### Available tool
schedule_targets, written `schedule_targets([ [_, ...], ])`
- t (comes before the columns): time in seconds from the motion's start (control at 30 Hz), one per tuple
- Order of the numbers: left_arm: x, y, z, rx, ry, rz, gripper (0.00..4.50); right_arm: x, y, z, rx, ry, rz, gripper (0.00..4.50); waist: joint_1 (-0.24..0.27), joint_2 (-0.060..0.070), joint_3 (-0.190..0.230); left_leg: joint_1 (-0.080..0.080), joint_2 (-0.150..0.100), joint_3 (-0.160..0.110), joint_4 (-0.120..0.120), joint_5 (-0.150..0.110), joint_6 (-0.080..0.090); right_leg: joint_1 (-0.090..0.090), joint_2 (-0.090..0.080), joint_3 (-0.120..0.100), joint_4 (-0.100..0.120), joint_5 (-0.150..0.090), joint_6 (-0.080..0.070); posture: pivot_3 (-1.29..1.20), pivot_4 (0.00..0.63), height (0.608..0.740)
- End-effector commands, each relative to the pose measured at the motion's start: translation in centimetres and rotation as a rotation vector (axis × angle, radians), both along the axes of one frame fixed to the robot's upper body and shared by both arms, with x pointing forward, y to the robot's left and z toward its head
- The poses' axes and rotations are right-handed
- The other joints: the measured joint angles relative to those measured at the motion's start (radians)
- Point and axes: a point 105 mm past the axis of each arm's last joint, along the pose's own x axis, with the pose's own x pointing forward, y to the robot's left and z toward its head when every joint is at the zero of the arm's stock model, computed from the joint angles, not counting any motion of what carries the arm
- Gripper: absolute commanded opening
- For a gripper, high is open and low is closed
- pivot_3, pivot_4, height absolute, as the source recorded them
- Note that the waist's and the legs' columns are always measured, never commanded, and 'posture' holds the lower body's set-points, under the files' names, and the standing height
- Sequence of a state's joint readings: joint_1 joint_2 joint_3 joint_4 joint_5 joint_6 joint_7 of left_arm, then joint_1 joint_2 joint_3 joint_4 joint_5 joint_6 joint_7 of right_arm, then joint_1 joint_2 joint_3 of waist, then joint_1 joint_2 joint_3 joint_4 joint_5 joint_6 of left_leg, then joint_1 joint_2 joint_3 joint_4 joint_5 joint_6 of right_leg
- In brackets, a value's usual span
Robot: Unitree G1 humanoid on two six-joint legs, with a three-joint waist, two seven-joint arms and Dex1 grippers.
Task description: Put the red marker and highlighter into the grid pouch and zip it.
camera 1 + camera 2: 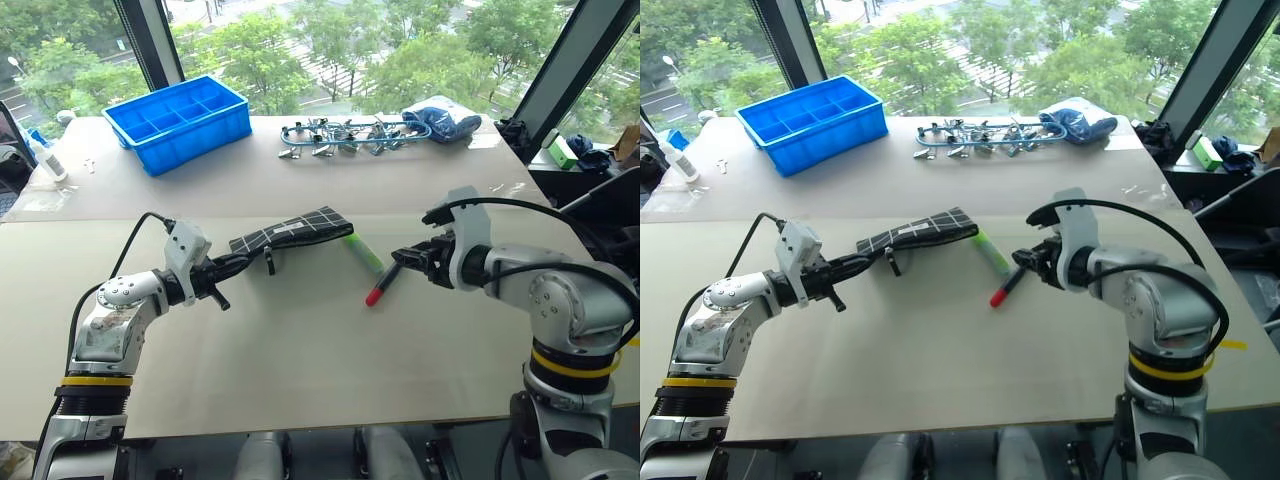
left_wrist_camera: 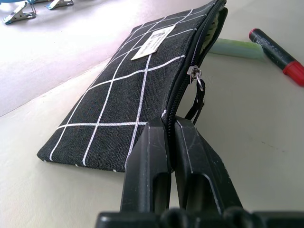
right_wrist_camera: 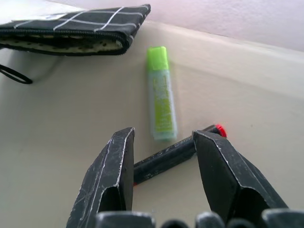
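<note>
matt woven cloth grid pouch (image 2: 128,95)

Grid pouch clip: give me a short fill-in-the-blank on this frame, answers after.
1. The left gripper is shut on the ____ pouch's edge.
2. The right gripper's fingers are ____.
3. The highlighter lies ____ the pouch.
4. The marker's cap is ____.

Answers: grid; open; outside; red

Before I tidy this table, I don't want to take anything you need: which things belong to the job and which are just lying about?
Job:
pouch, end pinched in the left tool, zipper open
highlighter, on the table
marker, on the table at the open right tool

Lying about:
blue bin
metal clips
blue cloth
white bottle
</note>
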State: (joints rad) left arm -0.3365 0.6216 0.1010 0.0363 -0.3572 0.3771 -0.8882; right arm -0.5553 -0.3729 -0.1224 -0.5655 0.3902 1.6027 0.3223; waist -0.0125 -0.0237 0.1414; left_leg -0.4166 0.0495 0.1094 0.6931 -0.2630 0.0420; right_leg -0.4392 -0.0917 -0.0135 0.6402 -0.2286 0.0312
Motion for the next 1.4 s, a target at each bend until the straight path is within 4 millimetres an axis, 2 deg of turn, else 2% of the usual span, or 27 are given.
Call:
schedule_targets([
  [0.03,0.0,-0.2,1.1,-0.019,-0.047,-0.003,0.00,0.2,-0.4,-0.1,-0.030,-0.038,-0.113,2.20,0.000,0.000,0.000,0.000,0.000,0.000,0.000,0.000,0.000,0.000,0.000,0.000,0.000,0.000,0.000,0.00,0.150,0.740],
  [0.13,0.0,-0.4,1.0,-0.026,-0.045,-0.007,0.00,0.8,-0.7,-0.8,-0.007,-0.010,-0.199,2.20,0.000,0.000,0.000,0.000,0.000,0.000,0.001,0.000,0.000,0.000,0.000,0.000,0.000,0.000,0.000,0.00,0.150,0.740],
  [0.33,0.0,-0.7,0.9,-0.036,-0.046,-0.003,0.00,1.0,0.1,-1.8,0.012,0.028,-0.228,2.20,0.000,0.000,0.000,0.000,0.000,0.000,0.000,0.000,-0.001,0.000,0.000,0.000,0.000,0.000,0.000,0.00,0.150,0.740],
  [0.63,-0.1,-0.6,0.8,-0.044,-0.047,0.009,0.00,2.3,-0.2,-2.6,-0.022,0.080,-0.323,2.20,-0.002,0.000,0.000,0.000,0.000,0.000,0.000,0.000,-0.001,0.000,0.000,0.000,0.000,0.000,0.000,0.00,0.150,0.740],
  [0.83,-0.3,-0.5,0.8,-0.047,-0.049,0.017,0.00,2.4,0.0,-3.7,-0.040,0.125,-0.336,2.20,-0.001,0.000,0.000,0.000,0.000,0.000,0.000,0.001,-0.001,0.000,0.000,0.000,0.000,0.000,0.000,0.00,0.150,0.740],
  [1.13,-0.4,-0.3,0.9,-0.046,-0.056,0.031,0.00,2.2,-1.0,-5.0,-0.072,0.157,-0.369,2.20,-0.001,0.000,0.000,0.001,0.000,0.000,0.000,0.000,-0.001,0.001,0.000,0.000,0.000,0.000,0.000,0.00,0.150,0.740],
  [1.23,-0.3,-0.2,1.0,-0.044,-0.060,0.034,0.00,2.1,-1.8,-5.7,-0.081,0.183,-0.415,1.58,-0.001,-0.001,-0.001,0.001,0.000,-0.001,0.000,0.000,-0.001,0.001,0.000,0.000,0.000,0.000,0.000,0.00,0.150,0.740],
  [1.3,-0.3,-0.1,1.1,-0.043,-0.062,0.036,0.00,2.0,-2.8,-6.3,-0.098,0.203,-0.466,0.77,-0.001,-0.002,-0.001,0.001,0.000,-0.001,0.000,0.000,-0.001,0.001,0.000,0.000,0.000,0.000,0.000,0.00,0.150,0.740],
  [1.33,-0.3,-0.1,1.1,-0.041,-0.063,0.038,0.00,1.9,-3.7,-6.7,-0.117,0.207,-0.505,0.57,-0.001,-0.003,-0.003,0.002,0.000,-0.001,0.000,0.000,-0.001,0.002,0.000,-0.001,0.000,0.000,0.000,0.00,0.150,0.740],
  [1.4,-0.3,0.0,1.2,-0.039,-0.065,0.040,0.00,1.8,-4.8,-7.1,-0.138,0.211,-0.553,0.57,0.000,-0.007,-0.006,0.003,0.000,-0.001,0.000,0.000,-0.001,0.004,0.000,-0.001,-0.001,0.000,0.000,0.00,0.150,0.740],
])
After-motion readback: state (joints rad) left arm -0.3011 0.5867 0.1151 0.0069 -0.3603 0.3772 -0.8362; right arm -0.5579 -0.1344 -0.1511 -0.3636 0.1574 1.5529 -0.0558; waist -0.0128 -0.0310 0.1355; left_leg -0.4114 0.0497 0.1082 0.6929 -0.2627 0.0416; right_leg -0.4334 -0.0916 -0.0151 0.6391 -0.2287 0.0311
